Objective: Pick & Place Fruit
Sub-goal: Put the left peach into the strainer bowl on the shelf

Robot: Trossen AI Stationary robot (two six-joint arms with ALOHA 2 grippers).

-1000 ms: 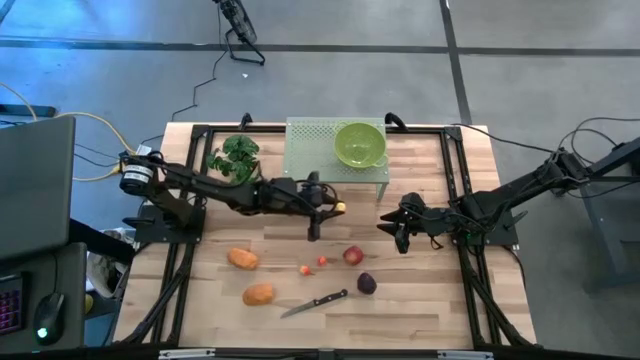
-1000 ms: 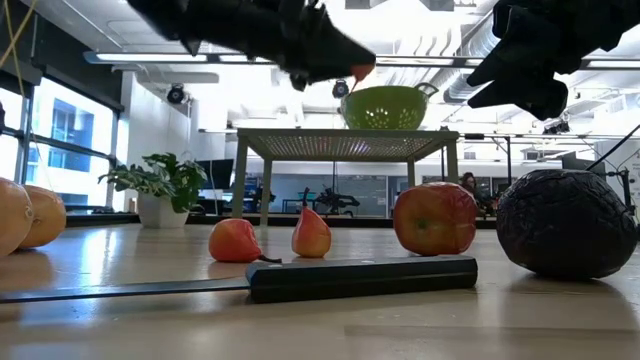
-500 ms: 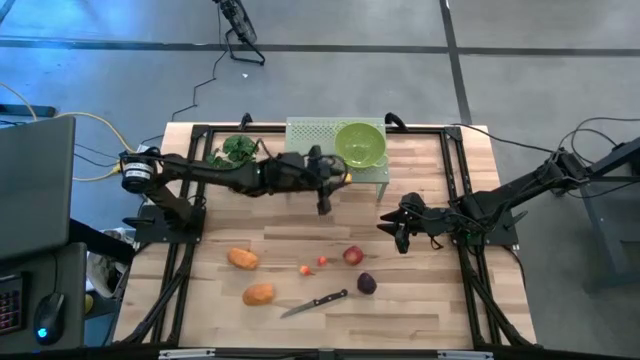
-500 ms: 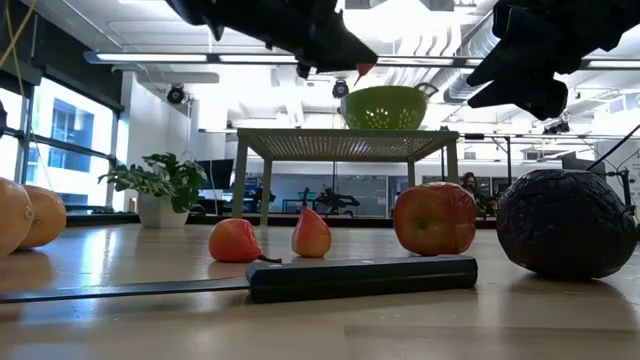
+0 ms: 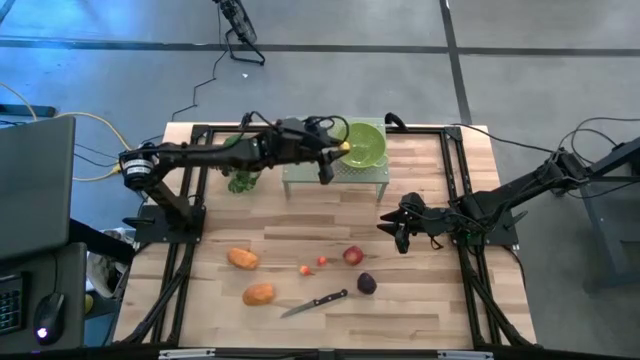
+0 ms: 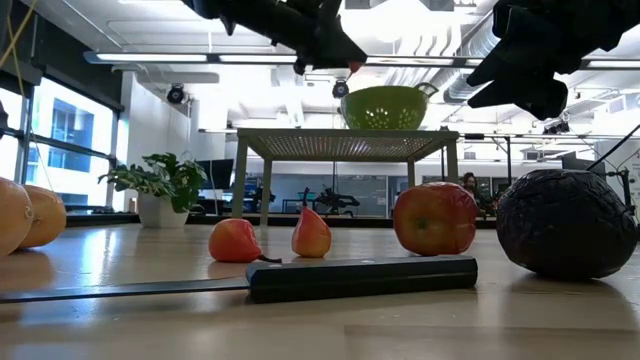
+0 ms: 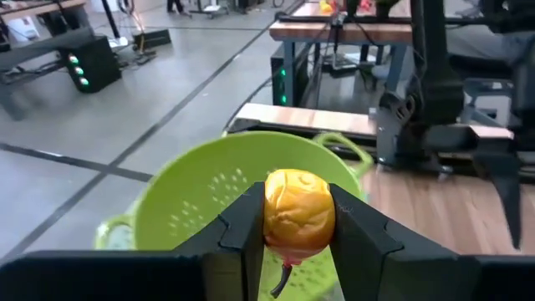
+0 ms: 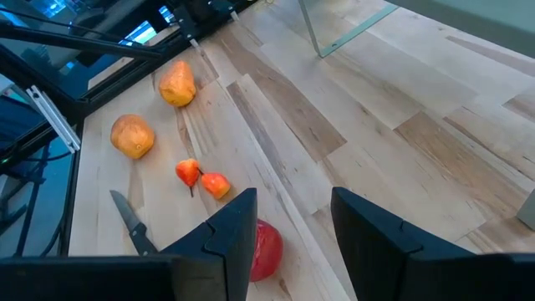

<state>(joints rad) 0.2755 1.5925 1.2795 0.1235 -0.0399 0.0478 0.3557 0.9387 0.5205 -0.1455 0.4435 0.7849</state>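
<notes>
Left gripper (image 7: pixel 299 242) jaws clamped on small yellow-orange fruit (image 7: pixel 298 211), green colander (image 7: pixel 209 196) just beyond. Right gripper (image 8: pixel 292 230) jaws parted, empty.

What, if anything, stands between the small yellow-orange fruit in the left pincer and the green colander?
Nothing visible does. The left pincer holds the small yellow-orange fruit at the near rim of the green colander, which sits on the raised mesh stand. The colander's bowl is open, with no object between it and the fruit.
</notes>
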